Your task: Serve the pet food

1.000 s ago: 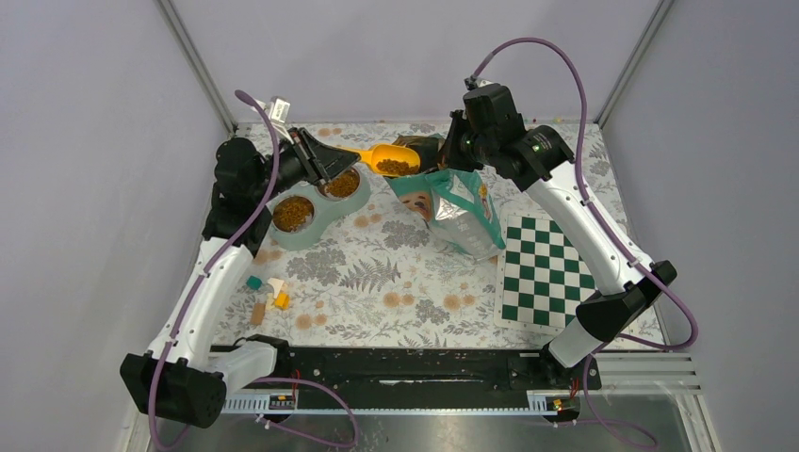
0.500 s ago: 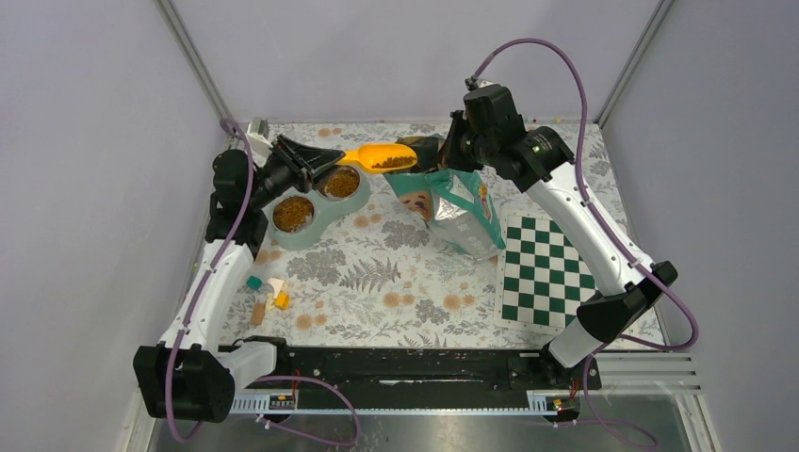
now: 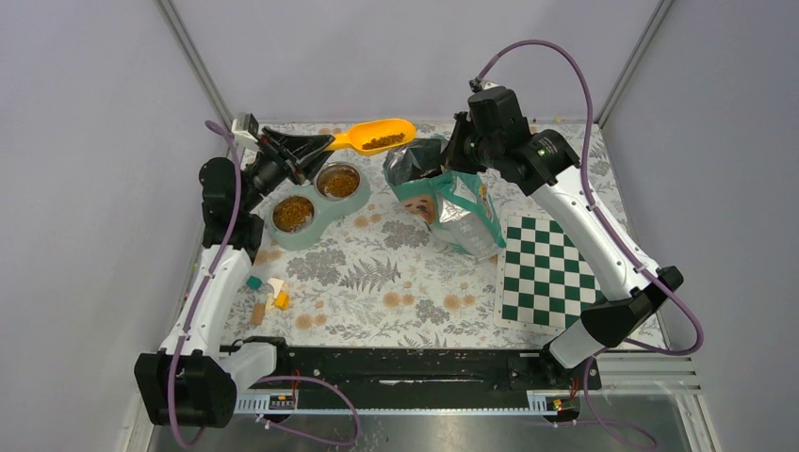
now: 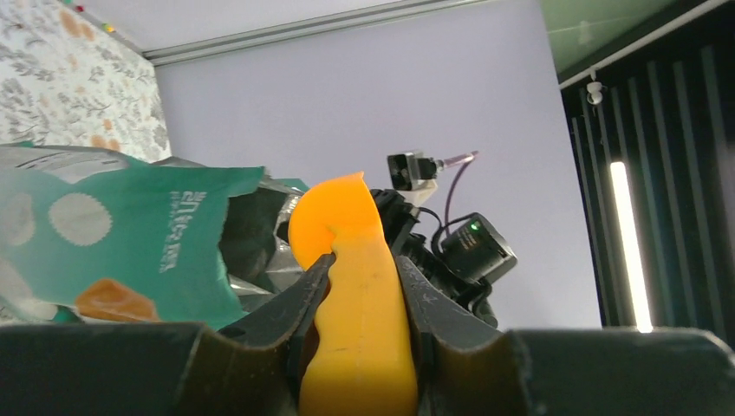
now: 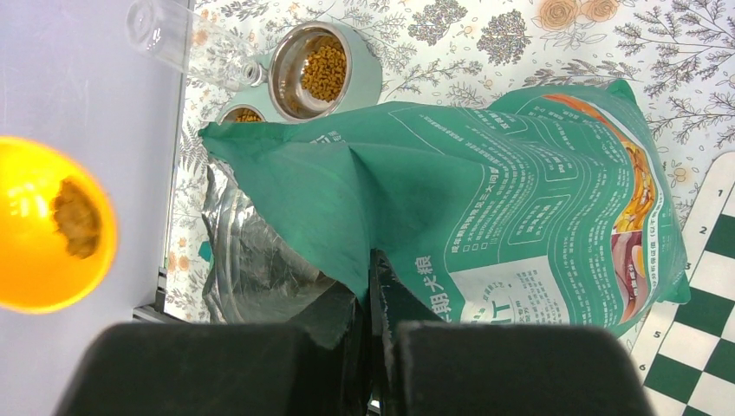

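Note:
My left gripper (image 3: 318, 143) is shut on the handle of an orange scoop (image 3: 378, 136), also seen in the left wrist view (image 4: 355, 295). The scoop holds brown pet food (image 3: 384, 141) and hangs above the table's back edge, beyond the double bowl (image 3: 317, 200). Both bowl cups hold kibble (image 3: 293, 213). In the right wrist view the scoop (image 5: 48, 225) shows its kibble (image 5: 76, 217). My right gripper (image 3: 459, 155) is shut on the top edge of the green food bag (image 3: 450, 202), holding it open (image 5: 485, 208).
A green-and-white chessboard (image 3: 546, 273) lies right of the bag. Small coloured wooden blocks (image 3: 267, 297) lie at the near left. A clear tube (image 5: 186, 48) sits by the bowl. Grey walls close the back and sides.
My left gripper has lifted the loaded scoop out of the bag mouth and swung it back and left, higher above the table. The right gripper keeps holding the bag.

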Available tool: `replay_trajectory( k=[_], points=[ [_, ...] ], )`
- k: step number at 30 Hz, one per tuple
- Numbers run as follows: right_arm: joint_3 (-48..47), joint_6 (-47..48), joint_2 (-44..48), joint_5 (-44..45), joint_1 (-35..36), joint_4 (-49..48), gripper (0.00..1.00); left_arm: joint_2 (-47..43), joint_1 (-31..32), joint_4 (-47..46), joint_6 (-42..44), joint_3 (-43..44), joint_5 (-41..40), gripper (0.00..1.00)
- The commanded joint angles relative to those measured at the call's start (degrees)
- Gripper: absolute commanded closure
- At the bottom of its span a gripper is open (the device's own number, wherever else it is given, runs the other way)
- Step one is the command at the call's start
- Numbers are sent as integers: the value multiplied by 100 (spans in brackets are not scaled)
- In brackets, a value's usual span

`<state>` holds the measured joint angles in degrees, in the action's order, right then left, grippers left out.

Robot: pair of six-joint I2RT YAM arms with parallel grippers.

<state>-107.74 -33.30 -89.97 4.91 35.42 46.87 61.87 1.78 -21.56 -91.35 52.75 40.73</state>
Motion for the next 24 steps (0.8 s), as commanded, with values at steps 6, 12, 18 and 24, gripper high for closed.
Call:
replay_trajectory(
  k=[6,12,18,24],
  points=[
    [-128,-54,520,-144,-31,-662,100,-281,-70,-1154,-459,2,-365,100],
    [-65,-22,593,-120,-68,-655,100,-502,-389,-672,50,-44,-739,100],
    [-23,22,605,-159,-120,-654,100,-754,-1023,140,746,-192,-1129,100],
    [-27,88,569,-294,-228,-656,100,-1021,-1481,534,1067,-879,-1494,100]
  ],
)
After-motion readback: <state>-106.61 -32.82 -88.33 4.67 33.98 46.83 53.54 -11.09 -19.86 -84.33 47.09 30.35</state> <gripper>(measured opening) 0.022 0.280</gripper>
